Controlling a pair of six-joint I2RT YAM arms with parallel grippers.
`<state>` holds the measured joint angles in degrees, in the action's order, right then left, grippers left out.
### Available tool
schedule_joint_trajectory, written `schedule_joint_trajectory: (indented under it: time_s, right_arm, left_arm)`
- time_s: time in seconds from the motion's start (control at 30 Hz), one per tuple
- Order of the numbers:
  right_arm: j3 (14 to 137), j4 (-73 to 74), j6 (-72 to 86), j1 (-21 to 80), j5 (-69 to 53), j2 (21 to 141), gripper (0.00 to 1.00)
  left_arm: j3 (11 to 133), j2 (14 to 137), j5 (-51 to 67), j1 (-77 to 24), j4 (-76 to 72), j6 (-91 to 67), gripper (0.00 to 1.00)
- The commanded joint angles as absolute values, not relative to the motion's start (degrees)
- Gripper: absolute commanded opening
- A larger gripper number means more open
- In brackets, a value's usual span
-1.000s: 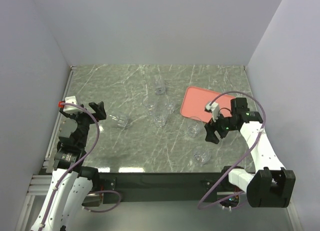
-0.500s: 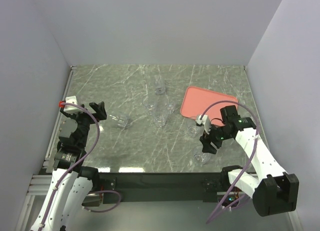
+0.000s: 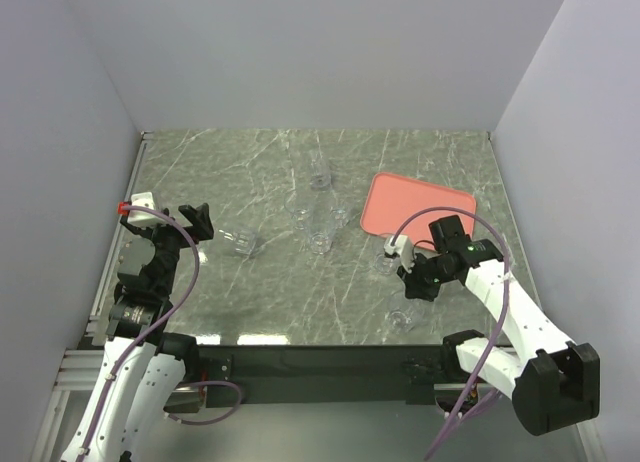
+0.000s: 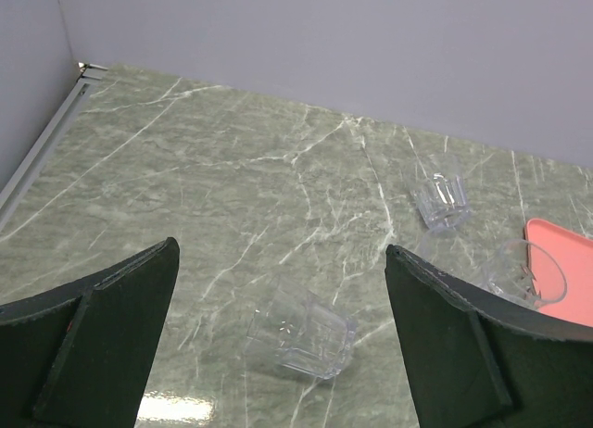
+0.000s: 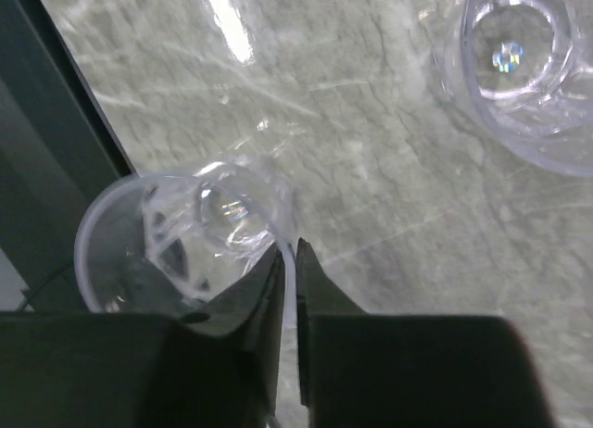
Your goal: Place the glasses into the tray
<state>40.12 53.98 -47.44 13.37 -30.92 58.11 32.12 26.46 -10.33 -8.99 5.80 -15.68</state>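
The nearest glass (image 5: pixel 185 233), small, clear and colourless, stands upright just beside the worktop's (image 3: pixel 250 292) near edge, right of centre. Its wall is pinched between the almost closed jaws of the right gripper (image 5: pixel 289 261), one finger apparently inside the rim and one outside. The pick-up step is judged to be in hand. Next a straight lift is called for, then a carry to the tray (image 3: pixel 405 194), which lies by the right edge with no glass seen on it. A second glass (image 5: pixel 519 67) stands close by and should be cleared. A toppled glass (image 4: pixel 301 335) lies ahead of the left gripper (image 4: pixel 283 261), whose jaws are spread wide and hold nothing.
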Motion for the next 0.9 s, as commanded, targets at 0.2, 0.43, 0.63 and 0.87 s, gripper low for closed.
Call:
schedule_joint_trajectory:
  time_s: [0.2, 0.43, 0.63, 0.87]
  right_arm:
    - [41.13, 52.29, -46.14, 13.97, -27.86, 54.06, 0.0]
    - [45.17, 54.05, -47.11, 10.65, -22.85, 51.59, 0.0]
    - [48.59, 56.6, -52.11, 0.37, -26.27, 53.7, 0.0]
    - [52.12, 49.85, -45.81, -9.14, -26.28, 56.86, 0.0]
  left_arm:
    - [32.17, 25.84, -9.76, -9.32, 4.31, -14.5, 0.99]
    - [32.17, 25.67, -9.84, -9.49, 4.22, -14.59, 0.99]
    - [32.17, 25.58, -9.84, -9.58, 4.13, -14.68, 0.99]
    - [32.17, 25.23, -9.58, -9.67, 4.22, -14.68, 0.99]
